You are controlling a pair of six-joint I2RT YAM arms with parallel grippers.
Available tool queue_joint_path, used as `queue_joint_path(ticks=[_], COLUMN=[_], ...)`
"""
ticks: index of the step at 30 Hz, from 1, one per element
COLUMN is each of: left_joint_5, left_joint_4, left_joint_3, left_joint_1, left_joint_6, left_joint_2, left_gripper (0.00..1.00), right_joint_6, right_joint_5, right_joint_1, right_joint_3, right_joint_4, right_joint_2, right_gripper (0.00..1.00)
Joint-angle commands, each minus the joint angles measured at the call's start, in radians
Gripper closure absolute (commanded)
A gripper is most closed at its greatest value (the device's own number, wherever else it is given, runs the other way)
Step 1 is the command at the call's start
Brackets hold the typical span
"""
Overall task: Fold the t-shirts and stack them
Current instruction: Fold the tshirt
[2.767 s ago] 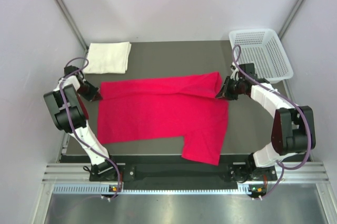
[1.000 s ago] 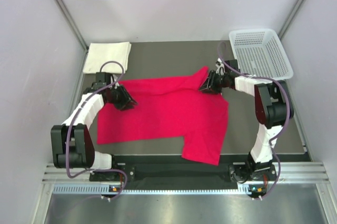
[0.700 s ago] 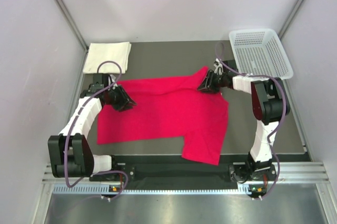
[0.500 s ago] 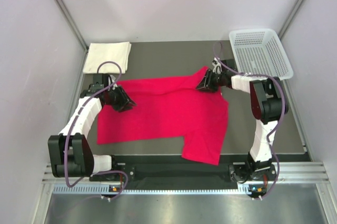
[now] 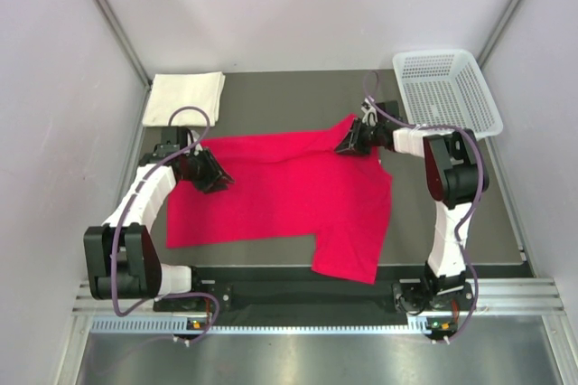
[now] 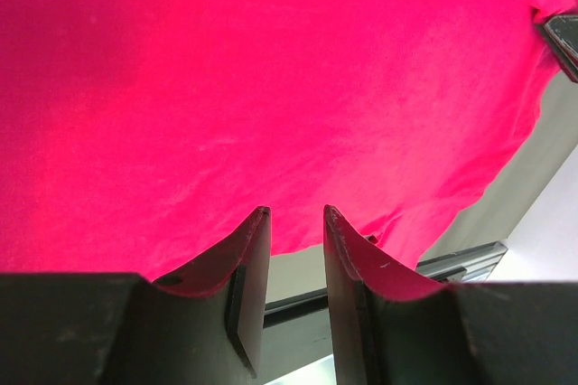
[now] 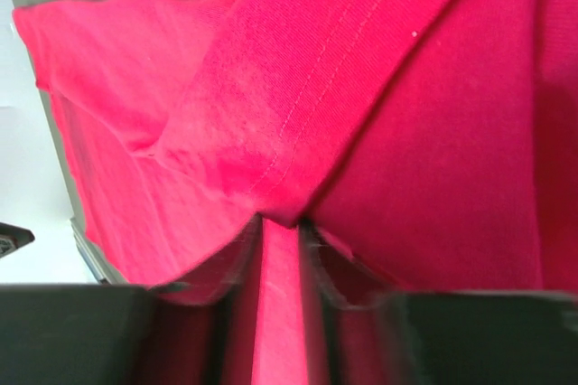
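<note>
Top external count: two t-shirts, two hands, one basket (image 5: 447,87). Spread mid-bench (image 5: 298,96): red t-shirt (image 5: 289,195). Folded at far-left corner: cream-white t-shirt (image 5: 185,98). Closing on red far-right fold: right hand (image 5: 344,145). Narrowly apart over red left part: left hand (image 5: 219,179).
</note>
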Motion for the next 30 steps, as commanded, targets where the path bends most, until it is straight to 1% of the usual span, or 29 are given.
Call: queue_joint_path(ticks=[1, 4, 7, 13, 18, 26, 30], left_joint_5=[0.011, 0.014, 0.013, 0.028, 0.042, 0.070, 0.076], left_joint_4=[0.006, 0.007, 0.011, 0.029, 0.040, 0.050, 0.053], left_joint_3=[0.040, 0.049, 0.052, 0.049, 0.047, 0.014, -0.013], left_joint_1=[0.002, 0.004, 0.004, 0.004, 0.002, 0.002, 0.002], left_joint_6=[0.023, 0.026, 0.034, 0.038, 0.046, 0.052, 0.057], left_joint_2=[0.011, 0.024, 0.031, 0.056, 0.067, 0.056, 0.035], left_gripper=[0.65, 0.65, 0.65, 0.65, 0.65, 0.65, 0.65], right_joint_6=[0.042, 0.089, 0.151, 0.319, 0.448, 0.540, 0.626], right_joint_5=[-0.016, 0.007, 0.010, 0.025, 0.117, 0.221, 0.297], right_joint_1=[0.025, 0.030, 0.029, 0.039, 0.065, 0.139, 0.168], right_joint_3=[0.042, 0.008, -0.039, -0.144, -0.271, -0.394, -0.449], right_joint_4=[0.072, 0.066, 0.085, 0.126, 0.143, 0.146, 0.145], right_joint_2=[0.002, -0.052, -0.107, -0.204, -0.294, -0.379, -0.417], right_gripper=[0.85, 0.95, 1.00, 1.00, 1.00, 1.00, 1.00])
